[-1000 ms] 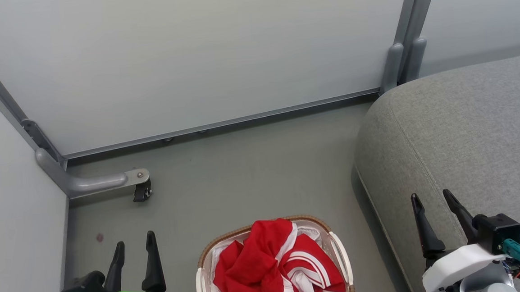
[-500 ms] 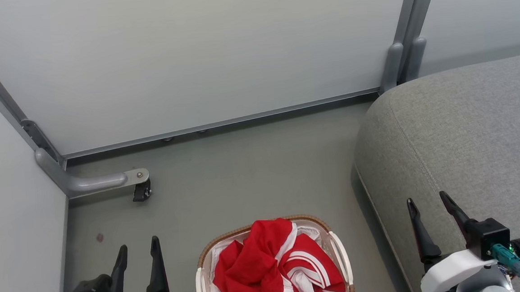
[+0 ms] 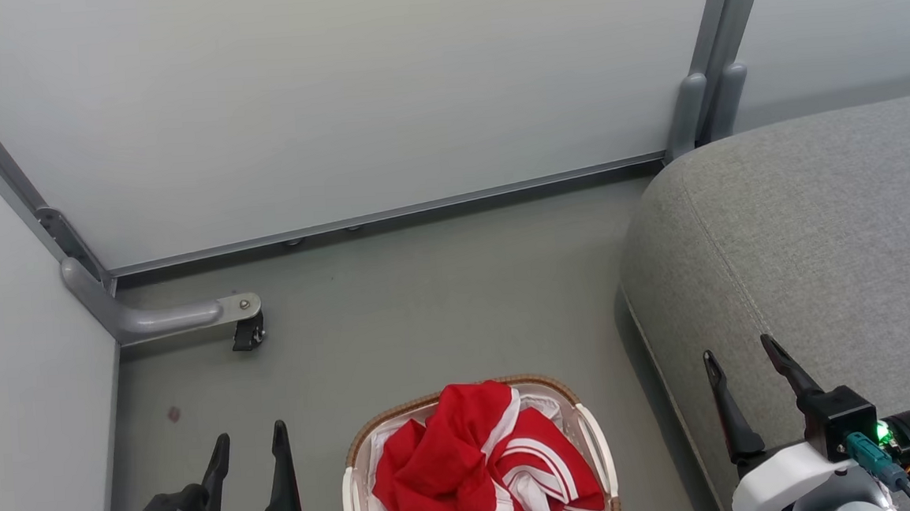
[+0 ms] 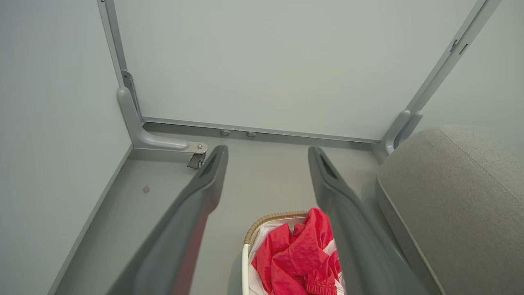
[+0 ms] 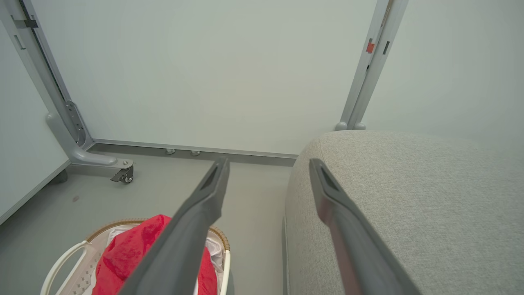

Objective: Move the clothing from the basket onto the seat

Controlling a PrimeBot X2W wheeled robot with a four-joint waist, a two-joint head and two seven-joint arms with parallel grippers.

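Both of the robot's claws hang spread wide with nothing between their fingers at the near edge of the scene. The left gripper (image 3: 250,435) is over the grey floor (image 3: 426,305) just left of the basket (image 3: 398,414), and the right gripper (image 3: 736,349) is over the near part of the seat (image 3: 816,225). Between them the clothing (image 3: 467,460), a crumpled heap of red fabric with white stripes and panels, lies piled in the basket. It rises above the brown woven rim and the white liner (image 3: 391,435), and no part of it touches the seat. The basket stands on the floor near the seat's rounded side, with a narrow strip of floor between the two. Farther back, a grey metal foot (image 3: 166,319) with a small black caster (image 3: 248,333) juts out from the left partition. Behind it, pale panels (image 3: 374,94) framed by grey posts (image 3: 715,50) close off the corner.
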